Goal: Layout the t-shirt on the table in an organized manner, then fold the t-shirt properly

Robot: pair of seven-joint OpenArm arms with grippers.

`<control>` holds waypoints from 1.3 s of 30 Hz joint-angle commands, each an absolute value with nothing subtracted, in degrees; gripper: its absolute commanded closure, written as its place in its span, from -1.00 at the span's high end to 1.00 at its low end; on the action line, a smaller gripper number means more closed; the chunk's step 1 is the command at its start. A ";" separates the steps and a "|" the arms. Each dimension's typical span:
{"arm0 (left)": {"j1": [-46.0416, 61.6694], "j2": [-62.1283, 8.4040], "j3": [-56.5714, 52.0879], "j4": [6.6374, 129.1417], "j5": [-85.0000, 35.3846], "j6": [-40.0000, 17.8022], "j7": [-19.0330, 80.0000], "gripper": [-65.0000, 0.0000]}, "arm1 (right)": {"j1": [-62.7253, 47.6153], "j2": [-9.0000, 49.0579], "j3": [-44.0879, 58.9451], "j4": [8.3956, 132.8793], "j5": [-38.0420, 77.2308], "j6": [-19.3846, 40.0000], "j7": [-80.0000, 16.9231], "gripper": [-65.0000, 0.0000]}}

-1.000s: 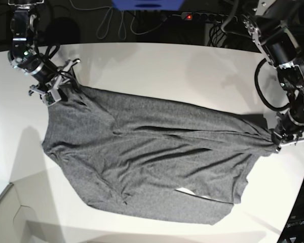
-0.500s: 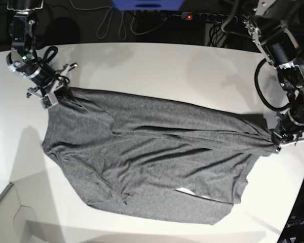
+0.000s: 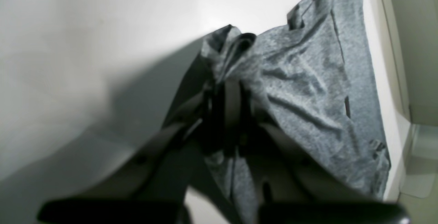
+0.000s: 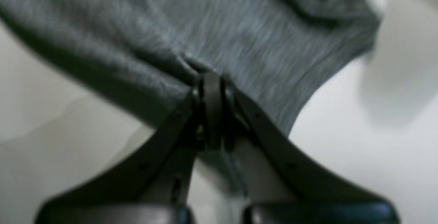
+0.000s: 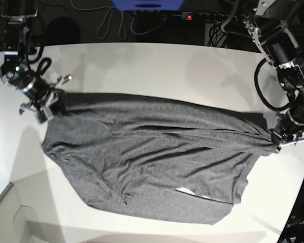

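White table [image 5: 157, 66] carries the grey t-shirt [image 5: 152, 157], spread across its middle but creased, with no fold made; laying out is under way. Left gripper [image 5: 279, 140] and right gripper [image 5: 49, 103] each have jaws clamped on opposite cloth ends. No legible writing or labels appear.

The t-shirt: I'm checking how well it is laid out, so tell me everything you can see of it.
The t-shirt is plain heathered dark grey knit, spread across the white table but creased, with long wrinkles running between its two held ends. The right gripper is shut on one bunched end, the left gripper on the other near the table's edge. A small gap of white shows near its lower hem.
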State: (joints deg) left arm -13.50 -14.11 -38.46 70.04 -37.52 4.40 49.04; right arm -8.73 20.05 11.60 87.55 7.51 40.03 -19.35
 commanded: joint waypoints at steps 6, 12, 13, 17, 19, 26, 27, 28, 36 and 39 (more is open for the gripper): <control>-14.64 -15.16 -38.55 70.99 -38.20 4.18 48.13 -0.99 | -5.05 22.37 11.82 84.70 8.04 40.00 -18.24 -1.00; -14.64 -15.16 -38.55 71.08 -38.20 4.18 48.13 -0.99 | -1.63 22.64 11.91 79.43 8.04 40.00 -18.24 -1.00; -14.64 -15.16 -38.55 71.08 -38.20 4.18 48.13 -0.99 | -1.27 22.64 11.82 78.64 8.04 40.00 -18.24 -1.00; -14.64 -15.16 -38.64 71.08 -38.20 4.18 48.13 -0.99 | -1.19 22.46 11.47 78.02 8.04 40.00 -18.15 -1.00; -14.64 -15.16 -38.64 71.08 -38.20 4.18 48.13 -0.99 | -1.45 22.37 11.38 78.02 8.04 40.00 -18.15 -1.00; -14.64 -15.16 -38.64 71.08 -38.20 4.18 48.13 -0.99 | -3.21 22.64 11.74 78.99 8.04 40.00 -18.24 -0.54; -14.64 -15.16 -38.64 71.08 -38.20 4.18 48.13 -0.99 | -3.82 22.73 11.82 80.22 7.96 40.00 -18.24 -0.40; -14.64 -15.16 -38.64 71.08 -38.20 4.18 48.13 -0.99 | -4.44 22.73 11.91 81.36 7.96 40.00 -18.24 -0.29; -14.81 -15.16 -38.64 71.08 -38.20 4.18 48.13 -0.99 | -10.59 19.74 20.44 91.74 8.04 40.00 -18.24 0.12; -14.81 -15.16 -38.64 71.08 -38.20 4.18 48.13 -0.99 | -13.67 18.95 20.88 92.44 8.04 40.00 -18.24 0.12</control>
